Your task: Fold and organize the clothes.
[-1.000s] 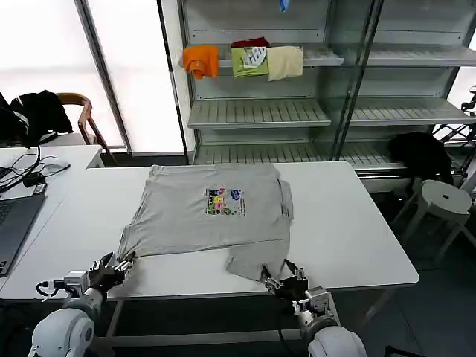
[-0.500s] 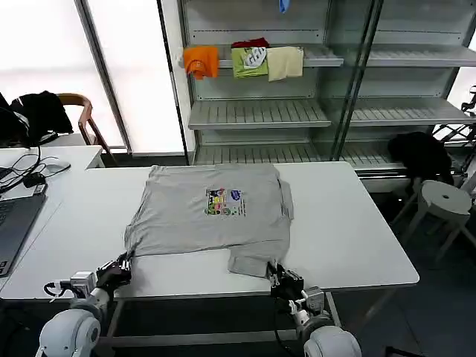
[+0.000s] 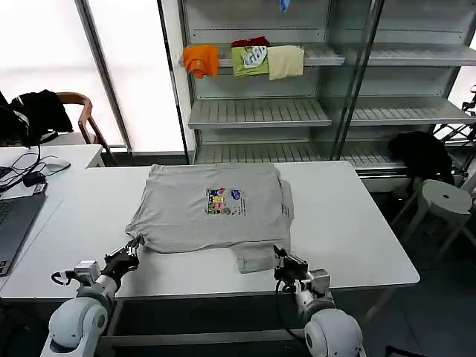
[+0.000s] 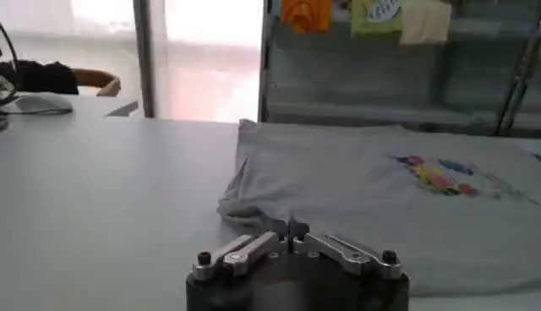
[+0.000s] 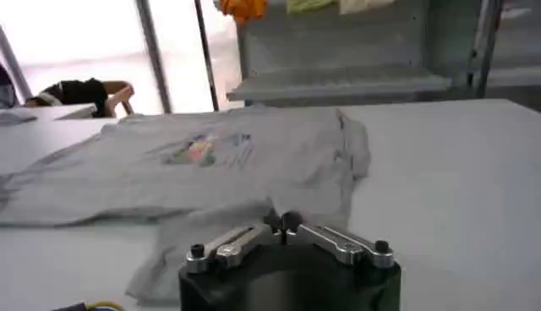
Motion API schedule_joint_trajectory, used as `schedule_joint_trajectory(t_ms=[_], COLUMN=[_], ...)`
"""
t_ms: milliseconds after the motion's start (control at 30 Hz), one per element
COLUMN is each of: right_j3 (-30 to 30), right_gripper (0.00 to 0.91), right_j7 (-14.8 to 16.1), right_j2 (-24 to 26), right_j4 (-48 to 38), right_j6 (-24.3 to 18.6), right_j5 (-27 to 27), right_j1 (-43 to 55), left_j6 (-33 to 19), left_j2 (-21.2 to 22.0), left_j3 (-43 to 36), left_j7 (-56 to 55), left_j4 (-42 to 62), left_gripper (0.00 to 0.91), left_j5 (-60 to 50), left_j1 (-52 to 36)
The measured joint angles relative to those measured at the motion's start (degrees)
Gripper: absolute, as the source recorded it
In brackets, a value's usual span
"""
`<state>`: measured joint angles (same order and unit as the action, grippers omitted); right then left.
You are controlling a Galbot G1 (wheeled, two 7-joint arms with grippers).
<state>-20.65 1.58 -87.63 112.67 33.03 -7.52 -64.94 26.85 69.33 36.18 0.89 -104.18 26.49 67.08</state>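
Observation:
A light-grey T-shirt lies spread on the white table, its small multicoloured print facing up. My left gripper is at the shirt's near left corner, shut on the bunched fabric there. In the left wrist view the shut left gripper meets at the edge of the shirt. My right gripper is shut on the shirt's near sleeve. In the right wrist view the right gripper pinches the fabric of the shirt.
A shelf rack behind the table holds an orange garment, a green one and a cream one. A laptop sits on the left table. A chair with a black garment stands at the far left, a stool at the right.
Both grippers have moved away from the table's front edge, carrying the shirt's near edge with them. The near corners now lie farther onto the table.

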Motion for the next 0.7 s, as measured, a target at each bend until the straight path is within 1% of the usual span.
schedule_joint_trajectory(t_ms=[333, 700], right_j3=[-0.22, -0.54], right_gripper=[0.000, 0.000], right_j7=[-0.35, -0.03], right_j2=[-2.11, -3.18], right_j4=[-8.54, -17.89], right_j6=[-0.24, -1.26], right_j5=[-0.27, 0.56], right_j1=[11.03, 18.91], left_j6=[-1.05, -2.09], left_j2=[1.26, 1.39], left_j3=[-0.46, -1.01], left_j7=[-0.05, 0.04], left_j4=[5.33, 12.76], left_gripper=[0.010, 0.010], left_j5=[0.43, 0.36], left_j1=[-7.84, -14.27])
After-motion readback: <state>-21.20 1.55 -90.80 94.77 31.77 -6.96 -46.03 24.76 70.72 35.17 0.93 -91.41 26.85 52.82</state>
